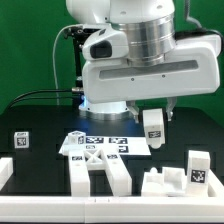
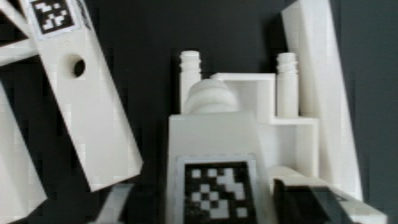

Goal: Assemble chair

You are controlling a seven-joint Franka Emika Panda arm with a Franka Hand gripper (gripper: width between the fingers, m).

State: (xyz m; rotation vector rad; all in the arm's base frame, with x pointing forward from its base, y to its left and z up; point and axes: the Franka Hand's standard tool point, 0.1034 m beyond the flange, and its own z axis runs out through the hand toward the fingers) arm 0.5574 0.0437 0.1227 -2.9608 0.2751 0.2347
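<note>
Arm's gripper [image 1: 153,118] is pinching a tagged piece [image 1: 153,134] of the chair, fingers pressed on its two sides. The piece hangs upright from the hand. Its lower end is clear of the table [image 1: 40,150].

Wrist view: the same piece [image 2: 222,150] fills the middle, tag on the end near the fingers, rounded knob at the far end. Past the knob, two pegs [image 2: 192,65] stick out of another white part; contact with the held piece unclear. On one side of the hand is a slab [image 2: 80,100] with a round hole and a tag at its end. On the other side is a plain bar [image 2: 313,60].

Exterior view:
- marker board [image 1: 95,143] flat on the table, just beside the hand toward that view's left
- legs [image 1: 100,178] and a blocky part [image 1: 160,185], both nearer the camera than the hand
- tagged block [image 1: 197,170] off toward that view's right
- tagged cube [image 1: 20,140] well apart from the hand, far toward that view's left
</note>
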